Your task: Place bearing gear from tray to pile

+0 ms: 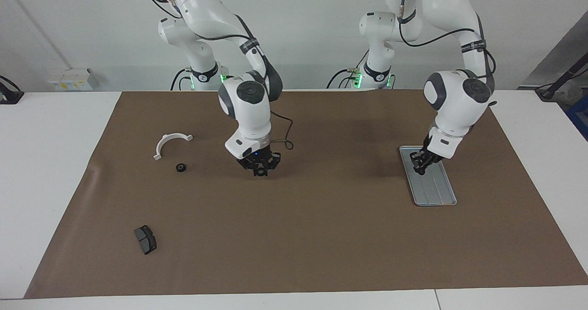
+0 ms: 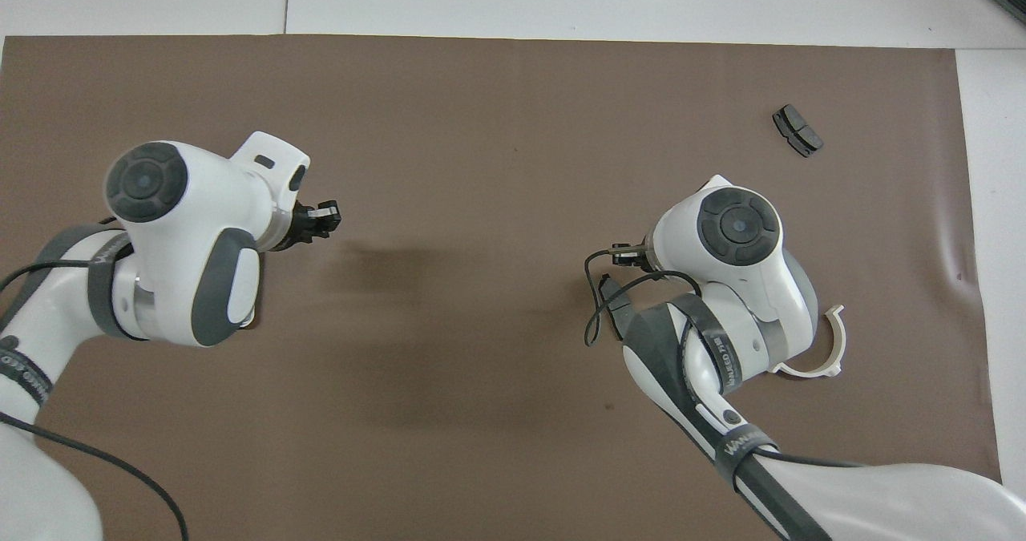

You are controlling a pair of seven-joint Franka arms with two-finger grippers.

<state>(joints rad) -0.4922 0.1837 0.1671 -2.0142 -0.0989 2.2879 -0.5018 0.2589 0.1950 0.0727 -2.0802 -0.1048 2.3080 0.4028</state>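
Brown matting (image 1: pixel 321 236) covers the bench; both arms bend steeply down; left end effector (image 1: pixel 421 164), fingertips slightly apart, hangs beside the tray (image 1: pixel 434 193); right end effector (image 1: pixel 260 166) hangs near the bearing gear (image 1: pixel 181 167), its opening unclear, beside the white bracket (image 1: pixel 171 142).

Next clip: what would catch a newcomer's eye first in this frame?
The two white arms dominate. The left gripper, partly open, hangs just beside the tray, at the left arm's end of the brown mat. The right gripper hangs mid-table, toward the scattered parts at the right arm's end: a white half-ring bracket, a small black bearing gear and a dark brake pad.
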